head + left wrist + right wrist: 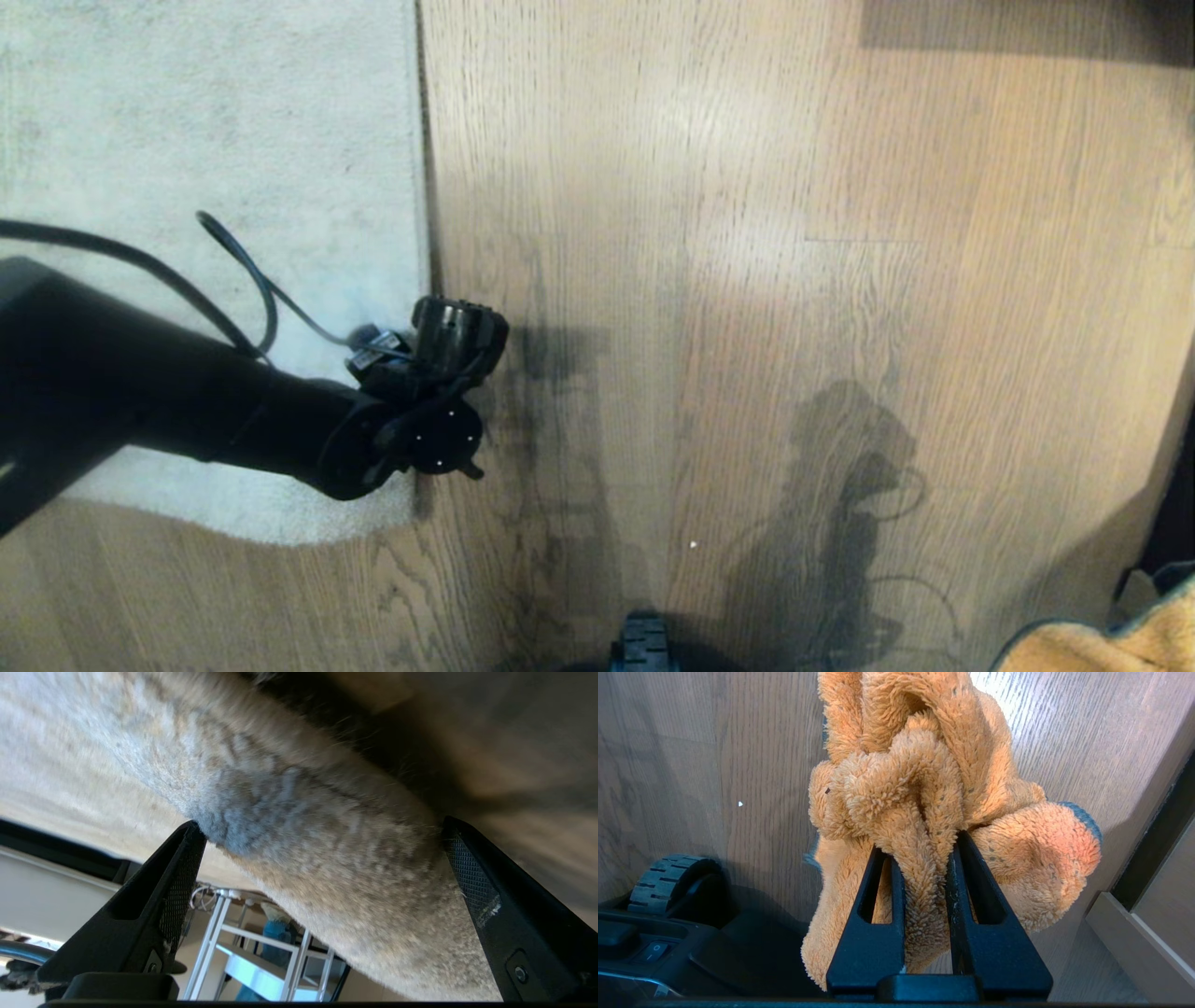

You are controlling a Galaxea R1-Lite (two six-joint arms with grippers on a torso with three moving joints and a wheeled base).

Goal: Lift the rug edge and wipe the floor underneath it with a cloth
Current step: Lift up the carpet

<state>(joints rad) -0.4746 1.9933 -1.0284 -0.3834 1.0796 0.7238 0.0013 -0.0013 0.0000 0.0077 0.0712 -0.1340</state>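
Observation:
The pale grey rug lies at the left on the wood floor. Its straight rug edge runs down to a corner near the front. My left arm reaches in from the left, with its wrist right over that border near the corner. In the left wrist view my left gripper is open, and the fuzzy rug edge passes between its spread fingers. My right gripper is shut on the fluffy orange cloth, whose corner shows at the lower right.
A wheel of my base sits at the front, with arm shadows on the planks beside it. A dark doorway or cabinet edge and a skirting board close off the right. Beyond the rug stands a white metal rack.

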